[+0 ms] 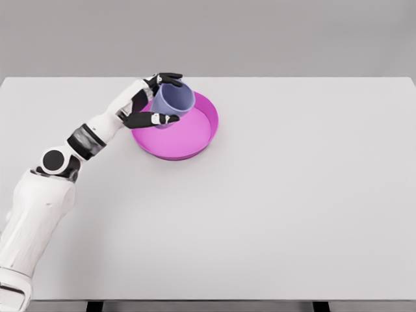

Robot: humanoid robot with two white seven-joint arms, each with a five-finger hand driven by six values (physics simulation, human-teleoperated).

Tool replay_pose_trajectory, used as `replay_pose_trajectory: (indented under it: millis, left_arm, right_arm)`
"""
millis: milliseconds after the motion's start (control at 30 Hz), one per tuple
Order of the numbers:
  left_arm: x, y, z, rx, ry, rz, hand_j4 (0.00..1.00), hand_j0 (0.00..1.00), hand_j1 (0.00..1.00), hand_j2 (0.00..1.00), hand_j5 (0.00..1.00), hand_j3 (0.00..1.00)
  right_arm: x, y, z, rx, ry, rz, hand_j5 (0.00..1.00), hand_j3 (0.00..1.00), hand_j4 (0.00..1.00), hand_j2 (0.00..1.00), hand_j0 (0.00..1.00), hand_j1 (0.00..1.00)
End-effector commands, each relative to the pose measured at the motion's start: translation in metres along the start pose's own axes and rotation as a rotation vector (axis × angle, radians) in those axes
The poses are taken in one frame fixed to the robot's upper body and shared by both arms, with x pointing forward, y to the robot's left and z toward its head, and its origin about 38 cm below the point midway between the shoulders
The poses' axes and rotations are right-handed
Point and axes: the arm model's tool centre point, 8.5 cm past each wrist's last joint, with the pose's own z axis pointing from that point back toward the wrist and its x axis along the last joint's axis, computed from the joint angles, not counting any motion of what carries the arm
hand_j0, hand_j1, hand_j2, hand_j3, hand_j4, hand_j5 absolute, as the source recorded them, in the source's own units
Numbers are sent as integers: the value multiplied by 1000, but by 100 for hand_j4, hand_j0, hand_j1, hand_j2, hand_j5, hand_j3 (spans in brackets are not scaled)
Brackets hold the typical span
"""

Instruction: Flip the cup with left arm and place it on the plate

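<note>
Grey wall behind, and a wide pale table (292,195) fills the head view. On it, the dark fingers (170,78) of the left hand (151,99) are wrapped around a lavender cup (173,99): one set curls over the far side near the rim, while the thumb lies along the near side, so the cup is clamped across its wall. The cup sits tilted in that hold, its open mouth turned up and toward the right, over the left part of a magenta plate (195,140). Whether its base already touches the plate floor cannot be told from here.

Judging by its look, the cup is a light, stiff, thin-walled vessel with a smooth surface that could slip in a loose pinch; a hold across the mid-wall, as here, seems the safest place, since the rim leaves little purchase. Outward from the wrist, the white left arm (45,188) runs back to the lower left corner. No right arm shows.
</note>
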Motion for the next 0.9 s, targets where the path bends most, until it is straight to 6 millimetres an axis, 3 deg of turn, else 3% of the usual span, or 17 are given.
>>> replay_pose_trajectory:
  millis: [0,567,867]
  left_arm:
    - [1,-8,-7,11,-33,45,64,64,64,64,64,64]
    - [-24,-39,-13,17,-7,142,66,66,66,66,66,66]
    - [-53,-35,1,67,78,185,66,66,66,66,66,66]
  right_arm:
    - [0,0,0,0,0,1,100,100,100,100,100,100]
    - [0,0,0,0,0,0,100,100,100,100,100,100]
    - [0,0,0,0,0,1,100,100,100,100,100,100]
